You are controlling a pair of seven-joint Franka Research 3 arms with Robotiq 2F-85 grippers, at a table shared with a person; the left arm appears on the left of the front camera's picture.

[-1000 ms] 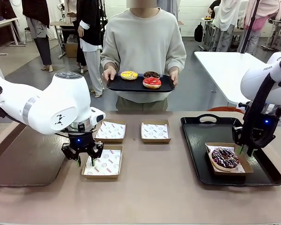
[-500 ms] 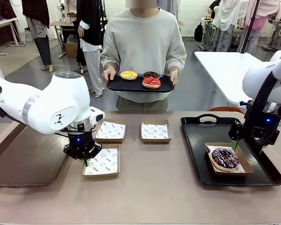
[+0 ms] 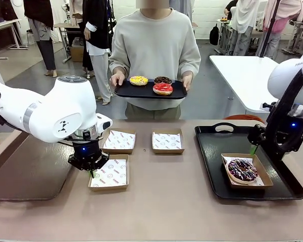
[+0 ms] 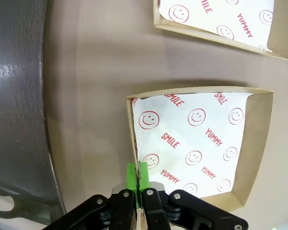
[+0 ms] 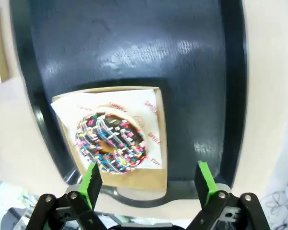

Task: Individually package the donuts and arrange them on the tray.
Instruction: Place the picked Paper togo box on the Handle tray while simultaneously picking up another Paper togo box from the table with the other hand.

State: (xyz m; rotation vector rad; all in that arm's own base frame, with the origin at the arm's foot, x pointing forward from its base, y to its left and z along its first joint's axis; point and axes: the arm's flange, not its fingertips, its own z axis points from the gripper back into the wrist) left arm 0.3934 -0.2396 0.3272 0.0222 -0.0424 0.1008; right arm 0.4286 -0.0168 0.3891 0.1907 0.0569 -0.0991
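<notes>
We see the left jaws pressed fully together on the side wall of the near-left box [image 3: 110,175], a paper-lined cardboard box lying on the surface in front of the left arm. In the left wrist view the green pads [image 4: 132,176] meet on the box's [image 4: 260,143] thin edge, with the smiley-printed paper just beside them. Two more lined boxes sit farther back on the surface, one [image 3: 119,140] just behind the gripped box and the other [image 3: 167,141] near the middle.

The right jaws stand wide apart and hold nothing. They hang above the black tray [image 3: 212,151] on the robot's right. In the right wrist view the two green pads [image 5: 91,179] frame the near edge of a box holding the sprinkled donut [image 5: 110,141], with the tray's [image 5: 134,43] dark floor all around it. From the front we find this sprinkled donut [image 3: 242,169] in its box [image 3: 263,177] toward the near left part of the tray, just below the jaws.

Across the surface a person holds a smaller tray [image 3: 127,92] at waist height, with one hand [image 3: 117,79] at one end and the other hand [image 3: 187,80] at the other. On it lie the yellow donut [image 3: 139,80], the chocolate donut [image 3: 163,79] and the red donut [image 3: 163,88], close together and unboxed.
</notes>
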